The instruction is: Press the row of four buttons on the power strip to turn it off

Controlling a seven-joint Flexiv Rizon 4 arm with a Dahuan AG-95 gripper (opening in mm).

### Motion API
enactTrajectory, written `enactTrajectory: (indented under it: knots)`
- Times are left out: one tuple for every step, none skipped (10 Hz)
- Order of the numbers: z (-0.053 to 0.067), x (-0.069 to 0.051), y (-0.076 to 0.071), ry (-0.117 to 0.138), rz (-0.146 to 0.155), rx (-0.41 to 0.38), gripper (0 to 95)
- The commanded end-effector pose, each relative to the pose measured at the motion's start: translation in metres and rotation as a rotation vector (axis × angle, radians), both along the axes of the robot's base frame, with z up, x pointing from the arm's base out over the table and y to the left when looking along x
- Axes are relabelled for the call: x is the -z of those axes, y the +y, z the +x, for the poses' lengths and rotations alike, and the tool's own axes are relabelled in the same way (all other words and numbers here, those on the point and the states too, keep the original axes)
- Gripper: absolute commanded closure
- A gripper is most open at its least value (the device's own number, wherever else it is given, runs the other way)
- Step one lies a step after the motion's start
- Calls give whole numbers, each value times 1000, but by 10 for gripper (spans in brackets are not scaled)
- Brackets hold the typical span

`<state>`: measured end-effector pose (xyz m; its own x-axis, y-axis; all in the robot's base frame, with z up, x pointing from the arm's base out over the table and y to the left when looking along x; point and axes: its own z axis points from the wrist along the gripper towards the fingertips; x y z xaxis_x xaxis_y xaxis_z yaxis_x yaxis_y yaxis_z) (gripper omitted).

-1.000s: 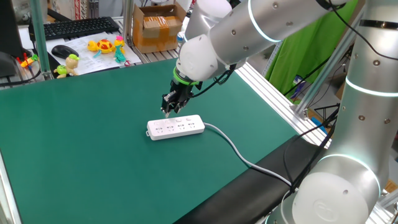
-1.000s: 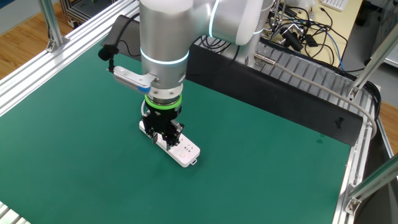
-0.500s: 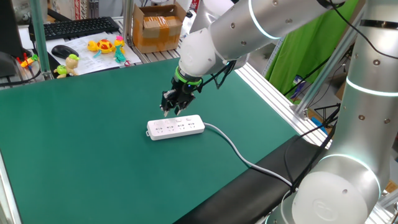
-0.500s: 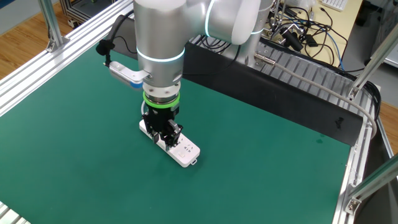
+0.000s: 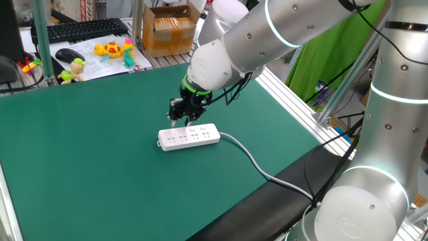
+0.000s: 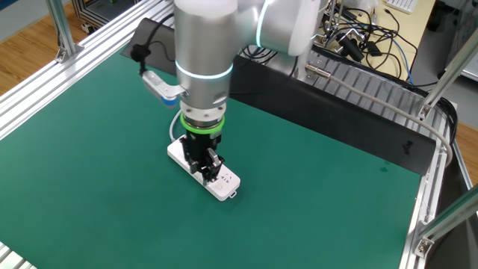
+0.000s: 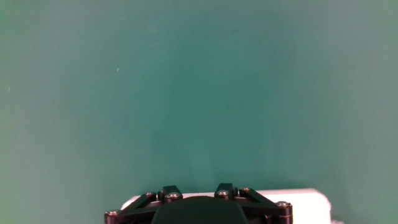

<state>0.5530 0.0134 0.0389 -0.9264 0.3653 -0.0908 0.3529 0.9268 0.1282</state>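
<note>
Green counter (image 5: 80, 154), wide and bare around power strip (image 5: 189, 136), which lies mid-counter, cable (image 5: 251, 159) trailing off toward arm's base. Gripper (image 5: 179, 121) fingers partly open, poised just above strip's far long edge, over row of four buttons (image 5: 190, 130). Best play: descend straight, light tap, step along row. Plenty open room beside strip; mind cable end.

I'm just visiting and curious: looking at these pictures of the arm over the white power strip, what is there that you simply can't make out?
- Fingertips of the gripper: cut off by the bottom edge in the hand view, though visible in both fixed views.
- Row of buttons: too small in one fixed view to tell which are pressed; the gripper covers it in the other.
- Power strip: the arm covers its middle in the other fixed view; the hand view shows only a sliver.
- Whether the gripper touches the strip: unclear.
</note>
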Motion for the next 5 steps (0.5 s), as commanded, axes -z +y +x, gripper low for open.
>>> enactTrajectory:
  knots:
    - [-2,-2,10,1,32,120,570]
    - [-3,-3,12,-5,43,148,570]
    - [-3,-3,14,-16,49,180,570]
    - [-4,-3,14,-16,48,220,570]
    - [-3,-3,14,-26,11,277,570]
